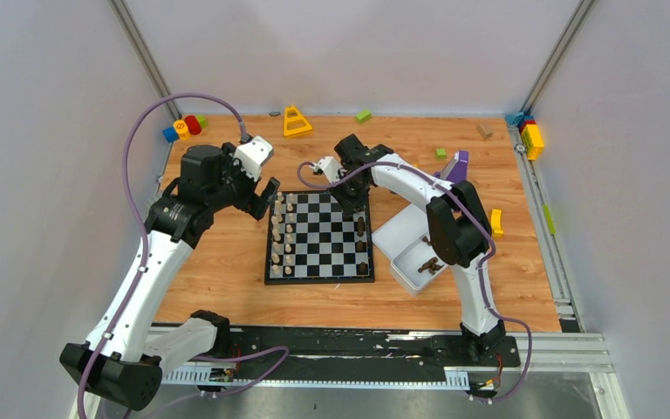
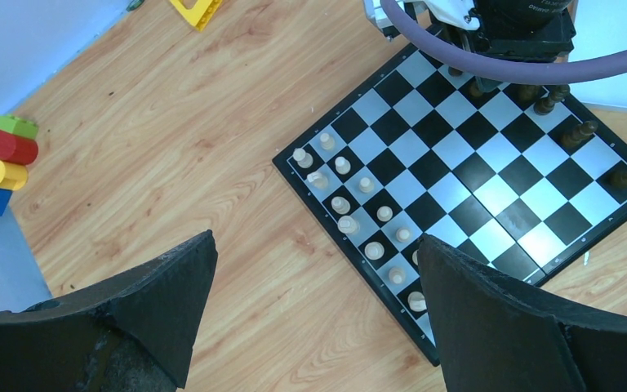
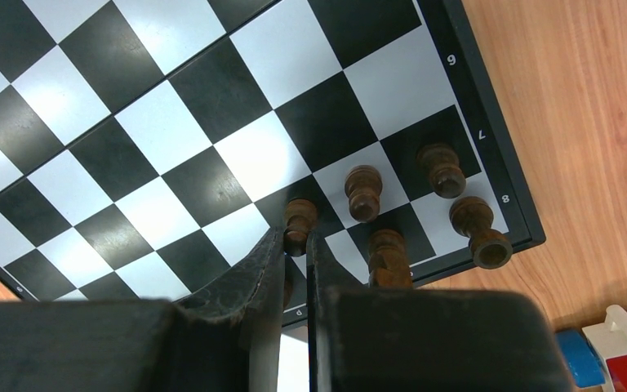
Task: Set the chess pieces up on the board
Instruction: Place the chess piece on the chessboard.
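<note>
The board (image 1: 327, 236) lies flat in the middle of the wooden table. Several pale cream chess pieces (image 1: 283, 236) stand in two columns on its left side (image 2: 343, 204). A few dark brown chess pieces (image 1: 360, 229) stand along its right side. My right gripper (image 3: 295, 237) is over the board's far right corner, shut on a dark brown piece (image 3: 299, 219). Other dark pieces (image 3: 363, 192) stand beside it in the corner squares. My left gripper (image 2: 317, 241) hangs open above bare wood, just left of the board (image 2: 473, 163), with nothing between its fingers.
A white tray (image 1: 399, 234) right of the board holds loose dark pieces (image 1: 430, 264). Toy blocks lie round the table's edge: a yellow triangle (image 1: 296, 121), a green block (image 1: 363, 115), a coloured stack (image 1: 183, 128) at far left, more blocks (image 1: 530, 135) at far right.
</note>
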Robot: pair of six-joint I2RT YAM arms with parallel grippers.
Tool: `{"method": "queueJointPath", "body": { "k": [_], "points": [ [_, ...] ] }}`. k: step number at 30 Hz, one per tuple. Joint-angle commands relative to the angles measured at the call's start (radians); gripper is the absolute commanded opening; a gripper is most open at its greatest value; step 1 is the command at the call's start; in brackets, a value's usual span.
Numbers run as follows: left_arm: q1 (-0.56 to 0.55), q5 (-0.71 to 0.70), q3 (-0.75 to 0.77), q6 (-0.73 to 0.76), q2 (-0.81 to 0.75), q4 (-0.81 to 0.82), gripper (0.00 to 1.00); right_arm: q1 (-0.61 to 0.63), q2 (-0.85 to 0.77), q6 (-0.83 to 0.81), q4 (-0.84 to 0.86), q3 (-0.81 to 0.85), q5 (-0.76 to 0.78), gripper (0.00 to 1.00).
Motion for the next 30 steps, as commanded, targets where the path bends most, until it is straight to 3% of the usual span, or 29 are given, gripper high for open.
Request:
{"method": "queueJointPath", "body": {
  "k": [1, 8, 19, 25, 30],
  "points": [
    [0.008, 0.012, 0.006, -0.008, -0.003, 0.032, 1.00, 0.007, -0.041, -0.009, -0.006, -0.011, 0.017, 0.00],
    [0.008, 0.010, 0.004, -0.006, -0.005, 0.032, 1.00, 0.016, -0.030, -0.004, -0.006, -0.010, 0.011, 0.05],
    [0.008, 0.012, -0.005, -0.001, -0.007, 0.033, 1.00, 0.020, -0.047, 0.034, -0.003, 0.032, -0.009, 0.33],
    [0.009, 0.012, -0.006, 0.004, -0.011, 0.033, 1.00, 0.015, -0.153, 0.056, 0.008, 0.050, -0.054, 0.44],
    [0.008, 0.014, -0.005, 0.009, -0.009, 0.034, 1.00, -0.001, -0.296, 0.060, 0.040, -0.025, -0.089, 0.46]
  ]
}}
